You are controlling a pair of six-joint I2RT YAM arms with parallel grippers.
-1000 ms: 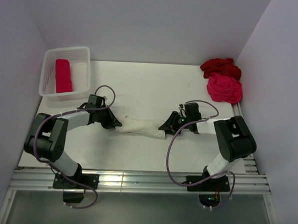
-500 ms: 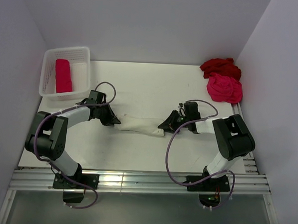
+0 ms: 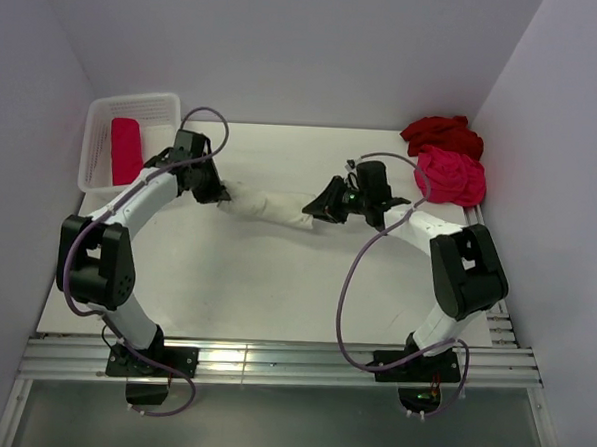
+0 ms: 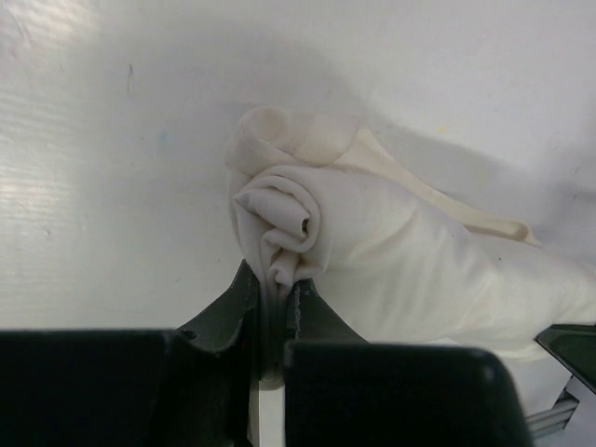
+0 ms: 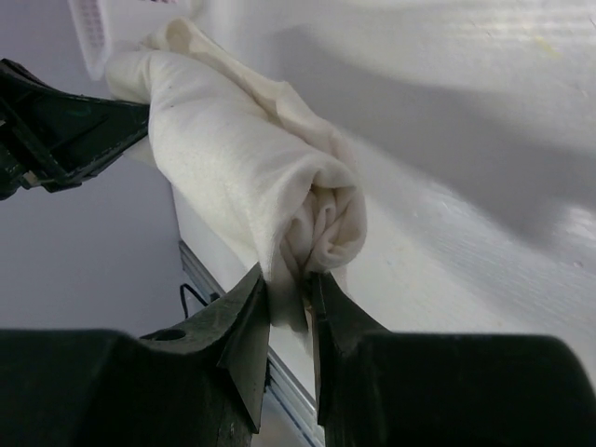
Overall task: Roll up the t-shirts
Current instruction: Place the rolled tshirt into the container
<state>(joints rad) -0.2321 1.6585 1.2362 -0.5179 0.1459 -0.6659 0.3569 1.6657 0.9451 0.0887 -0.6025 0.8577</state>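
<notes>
A cream-white t-shirt (image 3: 269, 204), rolled into a long tube, hangs between my two grippers above the table. My left gripper (image 3: 218, 193) is shut on its left end (image 4: 279, 228), and my right gripper (image 3: 317, 210) is shut on its right end (image 5: 321, 228). A dark red t-shirt (image 3: 441, 134) and a hot pink t-shirt (image 3: 449, 176) lie crumpled at the back right corner. A pink-red rolled t-shirt (image 3: 125, 150) lies inside the white mesh basket (image 3: 135, 103) at the back left.
The white table (image 3: 275, 282) is boxed in by pale walls at the back and both sides. A metal rail (image 3: 271, 360) runs along the near edge by the arm bases.
Both grippers have lifted the cream-white roll off the table and carried it toward the back. The right gripper has closed tighter on its end.
</notes>
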